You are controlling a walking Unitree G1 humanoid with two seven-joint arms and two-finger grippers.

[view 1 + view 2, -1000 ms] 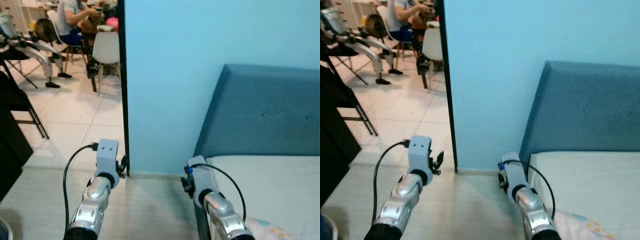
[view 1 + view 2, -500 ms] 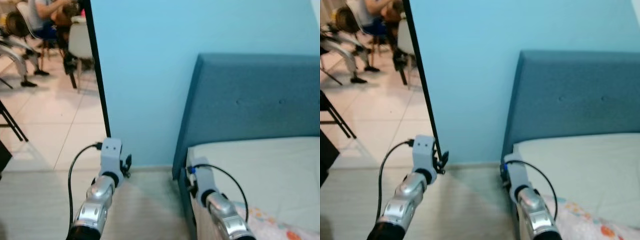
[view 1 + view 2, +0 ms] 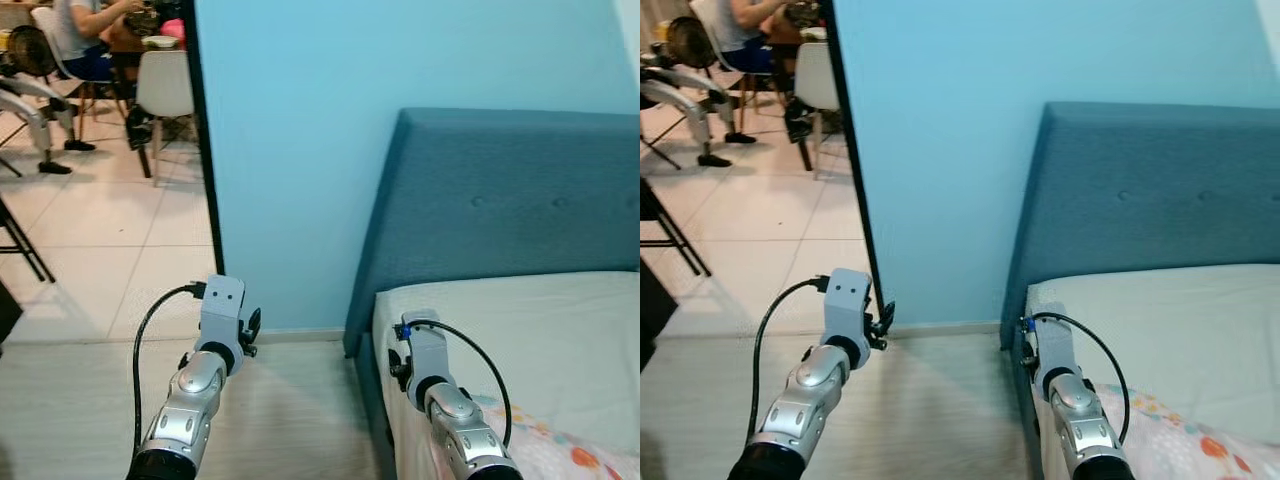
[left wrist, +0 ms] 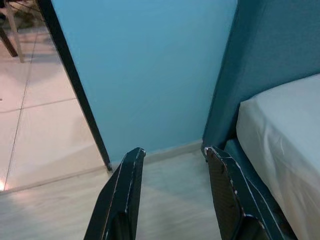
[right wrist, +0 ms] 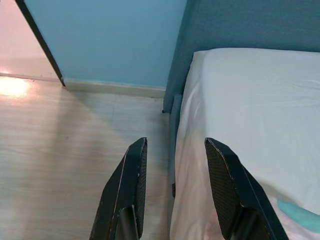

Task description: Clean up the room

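The robot stands on a pale wood floor (image 3: 290, 420) facing a light blue wall (image 3: 330, 150). Both arms reach forward and hold nothing.

The left end effector (image 4: 172, 200) hangs over the floor near the bottom of the wall. Its two black fingers (image 4: 120, 200) stand wide apart with only air between them. The right end effector (image 5: 172, 195) hangs at the near corner of the bed (image 3: 540, 330), and its fingers (image 5: 227, 195) are wide apart too. In the head views the wrist boxes hide most of both end effectors.

The bed has a plain pale sheet and a dark blue padded headboard (image 3: 510, 200) against the wall. The bed is cut off at the right edge. At the bottom right lies a bit of flowery cloth (image 3: 570, 450), partly hidden by the right arm. What kind of cloth it is cannot be told.

A black door frame (image 3: 205, 170) stands left of the wall. Past it is a tiled room with a white chair (image 3: 165, 85) and a person (image 3: 90, 35) sitting, cut off at the top. The dark things at the far left are hard to make out.
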